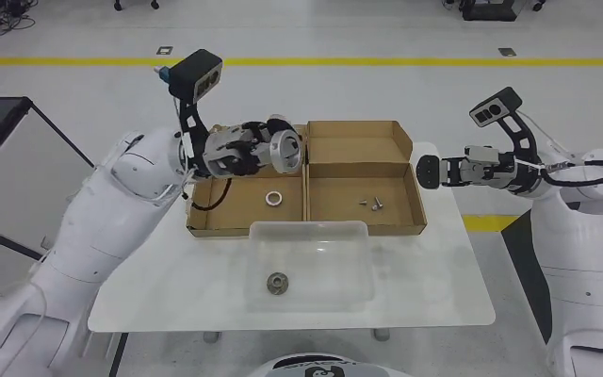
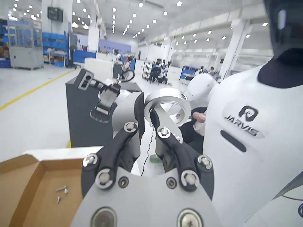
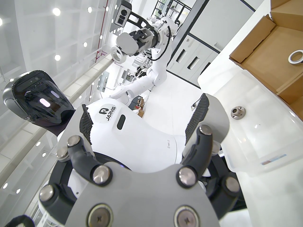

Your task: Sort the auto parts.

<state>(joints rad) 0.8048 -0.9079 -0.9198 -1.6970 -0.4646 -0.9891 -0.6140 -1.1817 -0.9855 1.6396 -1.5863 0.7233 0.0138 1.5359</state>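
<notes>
The large silver metal ring [image 1: 285, 149] [image 2: 165, 96] is seen held aloft over the rear left part of the brown cardboard box with four compartments [image 1: 358, 151], close to its middle divider. It is clamped by the left gripper [image 1: 268, 151] [image 2: 148, 109], whose fingers are closed against the ring's wall. Below it, a small silver metal ring [image 1: 274, 199] [image 3: 295, 57] is lying flat in the front left compartment. A few small metal screws [image 1: 369, 201] [image 2: 62, 191] are scattered in the front right compartment. Just in front of the box, a clear plastic bin [image 1: 320, 236] is set on the white table [image 1: 443, 273], and a single flanged grey metal hub [image 1: 276, 282] [image 3: 238, 112] is resting inside it. Off to the box's right, past its side wall, the right gripper [image 1: 421, 172] [image 3: 144, 112] is held above the table's edge. Its fingers are spread wide and nothing is gripped between them.
</notes>
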